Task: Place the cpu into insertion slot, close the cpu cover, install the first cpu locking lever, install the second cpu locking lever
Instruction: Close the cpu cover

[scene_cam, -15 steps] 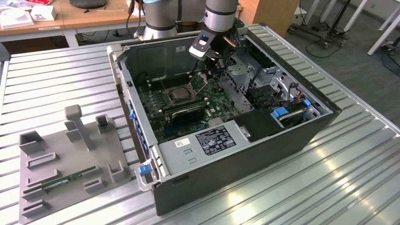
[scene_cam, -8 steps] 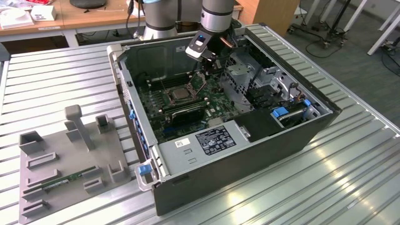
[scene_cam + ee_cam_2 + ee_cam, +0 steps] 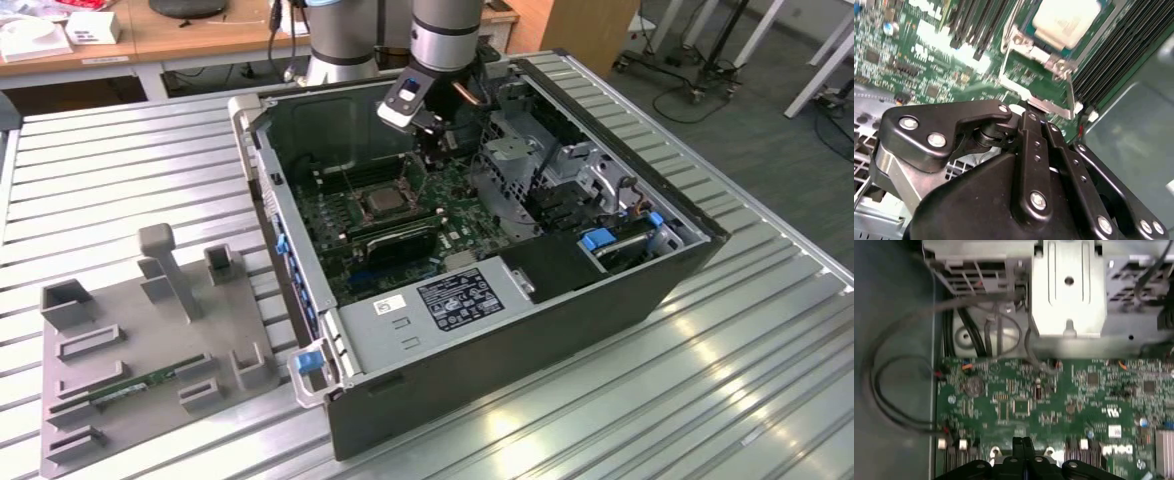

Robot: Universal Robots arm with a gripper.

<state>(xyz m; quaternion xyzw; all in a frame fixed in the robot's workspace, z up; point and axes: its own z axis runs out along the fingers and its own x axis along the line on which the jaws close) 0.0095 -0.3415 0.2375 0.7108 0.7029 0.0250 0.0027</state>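
In the exterior view, computer case (image 3: 507, 365) on table (image 3: 747, 400); insertion slot (image 3: 387, 203) inside it; fixture tray (image 3: 134, 345) at case's eight o'clock.

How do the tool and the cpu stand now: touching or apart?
Apart. In the second wrist view the tool ends by a silvery bracket, and green board lies plainly between it and the cpu.

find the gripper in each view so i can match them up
Exterior view: gripper inside the case, over the board.
Second wrist view: gripper shut, tips beside the socket.
First wrist view: gripper tips together above the board.
Shared landmark: the green board.
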